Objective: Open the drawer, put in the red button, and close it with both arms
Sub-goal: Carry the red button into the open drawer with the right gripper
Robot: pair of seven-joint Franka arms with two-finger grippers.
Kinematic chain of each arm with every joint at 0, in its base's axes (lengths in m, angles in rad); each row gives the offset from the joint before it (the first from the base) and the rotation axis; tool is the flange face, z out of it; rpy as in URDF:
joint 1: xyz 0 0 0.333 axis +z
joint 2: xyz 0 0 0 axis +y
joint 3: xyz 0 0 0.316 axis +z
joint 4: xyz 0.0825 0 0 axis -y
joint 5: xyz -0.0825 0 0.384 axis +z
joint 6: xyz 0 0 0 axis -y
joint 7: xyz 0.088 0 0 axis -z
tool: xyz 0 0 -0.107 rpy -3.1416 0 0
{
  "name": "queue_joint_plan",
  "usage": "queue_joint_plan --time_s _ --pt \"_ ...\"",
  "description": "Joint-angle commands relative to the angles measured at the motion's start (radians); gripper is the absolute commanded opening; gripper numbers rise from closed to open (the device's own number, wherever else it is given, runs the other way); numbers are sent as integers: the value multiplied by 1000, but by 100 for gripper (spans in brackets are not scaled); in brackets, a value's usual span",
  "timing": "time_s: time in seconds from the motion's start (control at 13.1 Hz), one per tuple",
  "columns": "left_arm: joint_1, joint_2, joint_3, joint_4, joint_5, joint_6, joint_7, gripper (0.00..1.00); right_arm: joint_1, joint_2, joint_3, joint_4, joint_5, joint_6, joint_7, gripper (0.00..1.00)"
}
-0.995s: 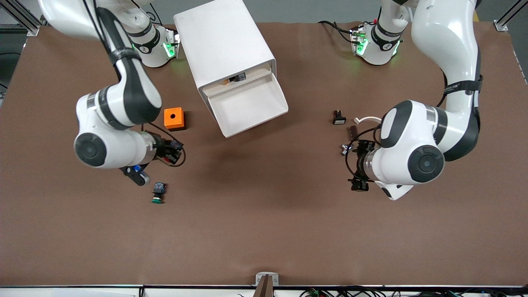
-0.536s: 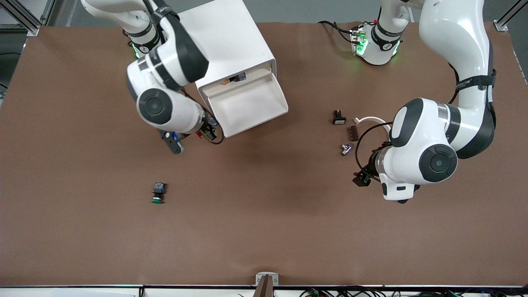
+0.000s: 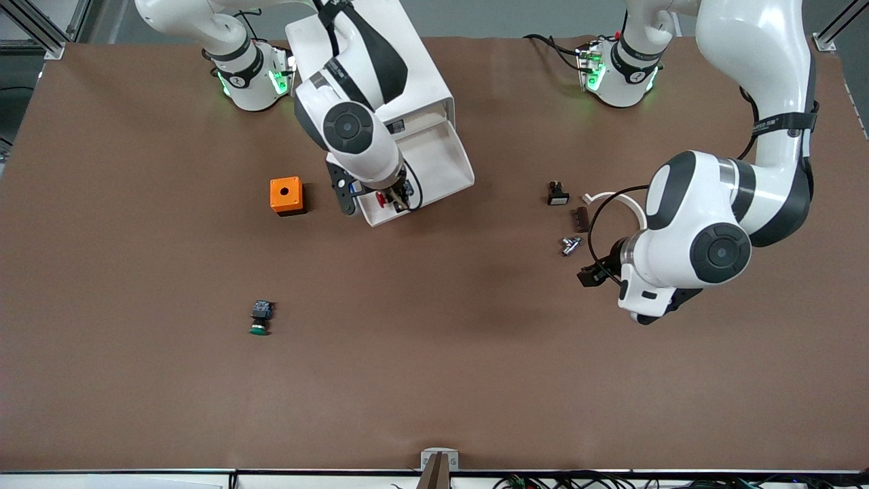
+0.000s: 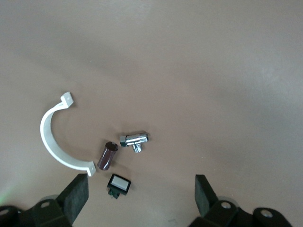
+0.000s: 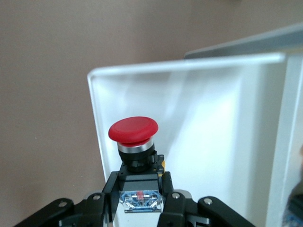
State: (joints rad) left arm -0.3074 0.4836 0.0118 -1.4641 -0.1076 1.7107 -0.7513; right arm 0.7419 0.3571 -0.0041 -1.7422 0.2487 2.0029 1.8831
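Right hand (image 3: 392,198) clenched on red button (image 5: 133,130) body over open drawer (image 3: 445,178), frame centre-top; small, rigid, light. Left hand (image 4: 142,198) released, waiting.

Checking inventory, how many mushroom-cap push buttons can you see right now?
2. The red button is held in the right gripper over the open drawer. The green button lies on the table, nearer the front camera than the orange box.

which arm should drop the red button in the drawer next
Right. The right gripper is shut on the red button over the open drawer. The left gripper hangs open over small parts.
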Motion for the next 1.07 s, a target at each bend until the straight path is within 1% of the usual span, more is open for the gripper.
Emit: queue_joint_plan --time_s 0.0,0.08,0.15,0.23,0.31,0.38,0.54,0.69,0.84,0.99 --pt "-7 -106 -10 -197 19 115 73 99 34 -40 -13 -57 15 50 71 8" --pt "-12 -100 -22 -199 19 115 76 99 33 -41 -13 -54 15 51 74 16" --pt "-15 -89 -42 -200 19 118 81 99 33 -44 -14 -53 15 53 74 32" --pt "-16 -73 -59 -199 19 121 79 99 28 -44 -14 -45 17 50 74 55" --pt "-22 -63 -84 -200 17 144 76 99 31 -46 -16 -36 17 53 76 93" --pt "-32 -56 -95 -199 17 161 67 99 31 -47 -17 -22 15 48 82 100" --pt "-68 -34 -96 -197 16 196 61 100 7 -58 -22 10 14 39 70 100" --pt "-110 -10 -96 -185 6 214 11 100 -73 -110 -22 18 9 21 3 100" --pt "-146 29 -98 -147 0 233 -66 100 -149 -164 -20 29 11 -63 -190 100" --pt "-203 73 -98 -104 0 260 -155 100 -232 -182 -22 78 17 -151 -374 100"
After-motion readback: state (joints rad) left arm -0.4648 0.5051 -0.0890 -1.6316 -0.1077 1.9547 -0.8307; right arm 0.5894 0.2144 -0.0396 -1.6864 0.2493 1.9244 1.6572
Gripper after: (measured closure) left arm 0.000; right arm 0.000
